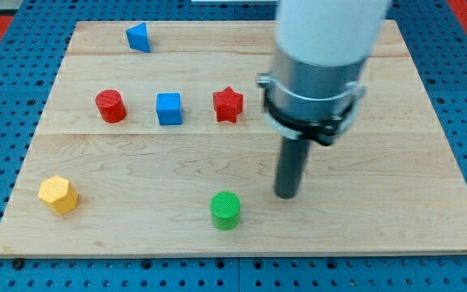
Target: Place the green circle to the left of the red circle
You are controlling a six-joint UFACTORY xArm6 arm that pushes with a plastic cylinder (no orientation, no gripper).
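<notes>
The green circle [225, 210] stands near the board's bottom edge, around the middle. The red circle [111, 106] stands at the board's left, in the middle row. My tip [286, 195] rests on the board to the right of the green circle and slightly above it, a short gap apart from it. The rod hangs from a large grey and white arm body at the view's top right.
A blue cube [169, 109] and a red star [228, 105] stand in a row to the right of the red circle. A blue triangular block [139, 37] is at the top left. A yellow hexagon [58, 195] is at the bottom left. The wooden board [379, 227] lies on a blue pegboard.
</notes>
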